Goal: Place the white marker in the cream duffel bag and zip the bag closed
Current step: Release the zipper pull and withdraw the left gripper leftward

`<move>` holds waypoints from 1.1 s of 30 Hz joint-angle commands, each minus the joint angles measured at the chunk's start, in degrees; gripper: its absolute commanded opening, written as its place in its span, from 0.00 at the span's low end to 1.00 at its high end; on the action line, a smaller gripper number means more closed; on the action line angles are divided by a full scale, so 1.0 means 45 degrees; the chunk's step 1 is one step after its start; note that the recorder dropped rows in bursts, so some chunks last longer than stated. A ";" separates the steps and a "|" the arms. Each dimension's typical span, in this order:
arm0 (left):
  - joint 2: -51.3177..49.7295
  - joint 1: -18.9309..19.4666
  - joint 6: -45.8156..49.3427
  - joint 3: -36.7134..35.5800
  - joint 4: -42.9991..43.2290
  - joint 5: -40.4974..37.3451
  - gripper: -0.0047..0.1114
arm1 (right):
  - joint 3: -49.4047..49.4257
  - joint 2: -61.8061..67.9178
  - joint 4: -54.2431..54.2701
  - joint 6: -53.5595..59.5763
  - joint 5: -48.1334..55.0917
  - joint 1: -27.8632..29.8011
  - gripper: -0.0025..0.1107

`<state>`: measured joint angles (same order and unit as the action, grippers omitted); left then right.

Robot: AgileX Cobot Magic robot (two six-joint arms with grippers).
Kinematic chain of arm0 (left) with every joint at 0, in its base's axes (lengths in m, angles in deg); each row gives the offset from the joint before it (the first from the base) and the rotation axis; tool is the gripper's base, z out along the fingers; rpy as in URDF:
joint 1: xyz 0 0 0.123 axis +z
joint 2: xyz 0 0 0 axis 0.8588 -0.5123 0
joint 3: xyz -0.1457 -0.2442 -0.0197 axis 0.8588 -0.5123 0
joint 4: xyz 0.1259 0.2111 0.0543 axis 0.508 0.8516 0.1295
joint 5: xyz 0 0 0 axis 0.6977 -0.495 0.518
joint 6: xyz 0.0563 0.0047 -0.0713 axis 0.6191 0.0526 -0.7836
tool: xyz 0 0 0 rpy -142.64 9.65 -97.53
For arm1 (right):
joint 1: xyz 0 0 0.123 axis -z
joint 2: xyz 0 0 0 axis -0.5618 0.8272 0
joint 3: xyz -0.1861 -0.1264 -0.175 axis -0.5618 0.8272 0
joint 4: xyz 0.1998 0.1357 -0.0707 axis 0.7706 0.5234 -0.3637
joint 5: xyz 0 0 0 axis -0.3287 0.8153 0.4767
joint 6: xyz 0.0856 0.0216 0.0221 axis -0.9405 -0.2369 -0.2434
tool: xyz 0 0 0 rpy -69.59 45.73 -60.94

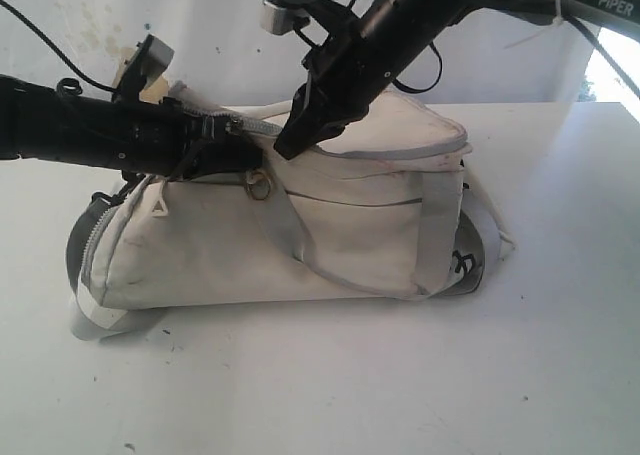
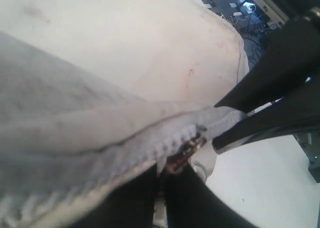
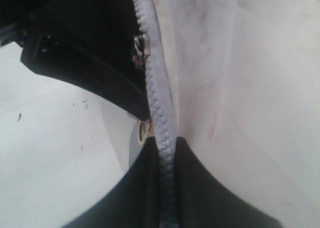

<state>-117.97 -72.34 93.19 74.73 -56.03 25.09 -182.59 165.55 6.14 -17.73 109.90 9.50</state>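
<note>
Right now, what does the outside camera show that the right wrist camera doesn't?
Only the outside view shows the whole cream duffel bag resting on the white table. Only the right wrist view shows the teeth of the grey zipper close up, pinched in the right pincer. Both show the left pincer at the zipper.

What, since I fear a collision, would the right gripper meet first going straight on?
The cream duffel bag: the right gripper pinches its grey zipper, so it would press into the fabric. The left gripper lies close beside, depth unclear.
</note>
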 commanded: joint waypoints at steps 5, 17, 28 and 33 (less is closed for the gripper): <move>0.0006 0.0123 -0.1330 -0.0009 0.2000 -0.1494 0.04 | 0.0022 -0.0078 0.0340 -0.0125 0.0127 0.0027 0.02; 0.1243 0.1877 -0.2741 -0.0009 0.3045 -0.4443 0.04 | 0.0022 -0.0078 -0.1134 -0.1895 0.0127 0.0027 0.02; 0.1525 0.3232 -0.4512 -0.0009 0.2584 -0.4443 0.04 | 0.0022 -0.0078 -0.2401 -0.2955 0.0127 0.0027 0.02; 0.2336 0.3712 -0.4681 -0.0009 0.2646 -0.4443 0.04 | 0.0022 -0.0078 -0.3375 -0.3406 0.0127 0.0027 0.02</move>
<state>-110.06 -56.86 72.72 74.73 -44.18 6.20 -182.59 165.55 -4.58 -31.19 111.09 9.50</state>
